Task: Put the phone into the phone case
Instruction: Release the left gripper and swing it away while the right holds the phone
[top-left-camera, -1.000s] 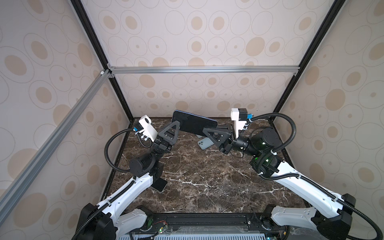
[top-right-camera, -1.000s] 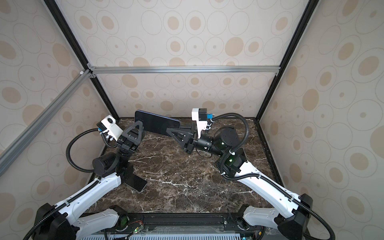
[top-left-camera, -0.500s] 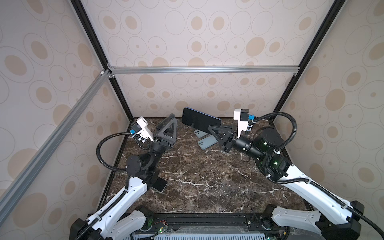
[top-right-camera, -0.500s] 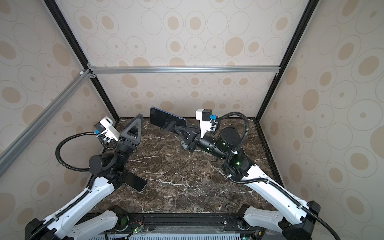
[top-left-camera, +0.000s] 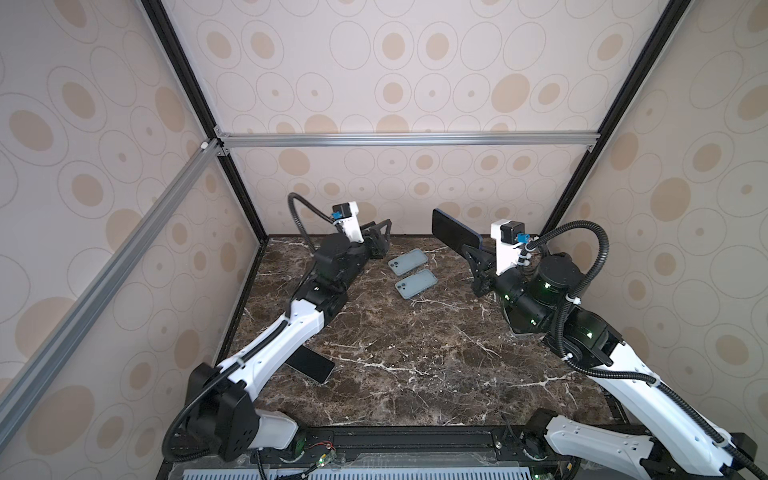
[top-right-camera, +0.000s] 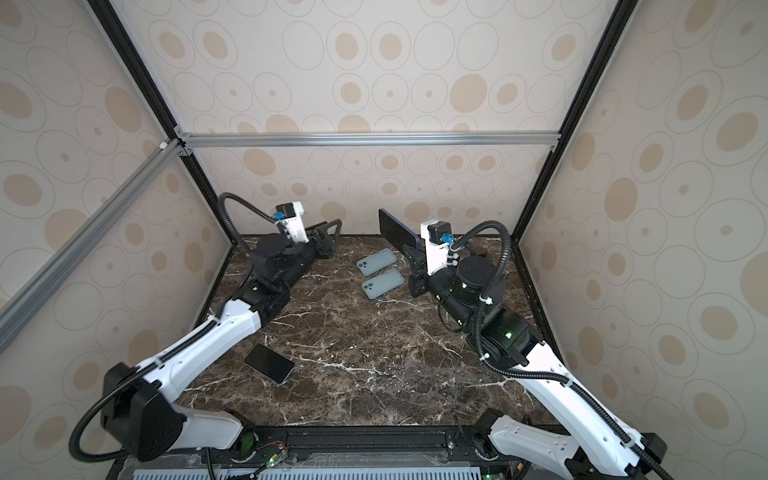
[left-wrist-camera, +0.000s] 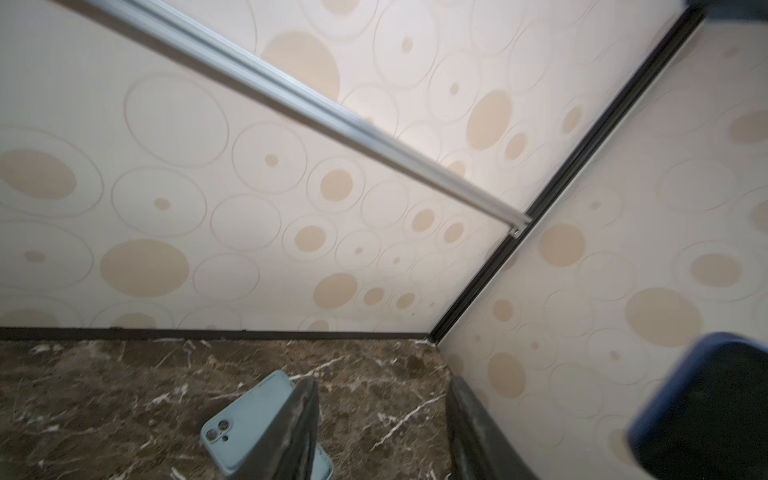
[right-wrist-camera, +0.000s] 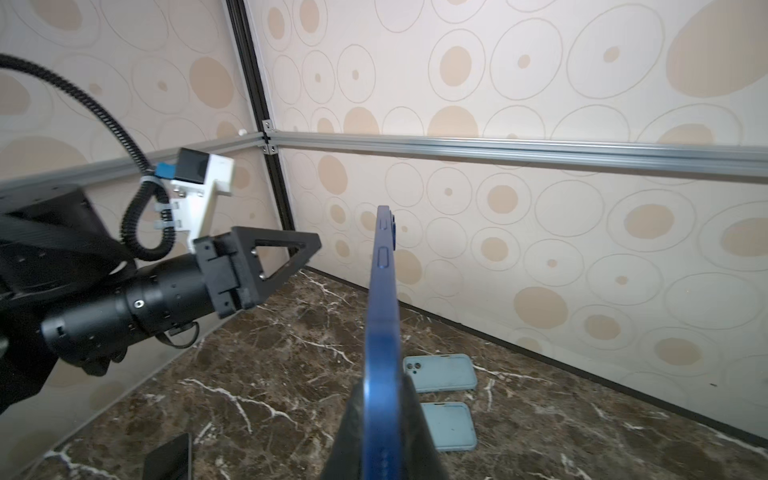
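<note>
1. The right gripper (right-wrist-camera: 382, 401) is clamped shut on one end of the dark blue slab phone (top-left-camera: 455, 232). It holds the phone on edge, well above the brown marble table (top-left-camera: 415, 365). I'd guess that leaves the long free end clear to be turned or lowered.
2. The left gripper (left-wrist-camera: 382, 436) is high up near the back wall with its jaws apart and nothing between them. It is well apart from the phone, which to my eye leaves the right arm room to work.
3. The far pale blue-grey phone case (top-left-camera: 408, 261) and the near pale blue-grey phone case (top-left-camera: 416, 284) lie flat, just beside each other, between the two arms. Neither is pinned down, so either might slide when the phone is pressed in.
4. A black glossy phone (top-right-camera: 269, 363) lies flat near the front, beneath the left arm, with nothing touching it.
5. The held phone is not yet in a case. I'd say it must be laid flat and lined up over one of them first.
</note>
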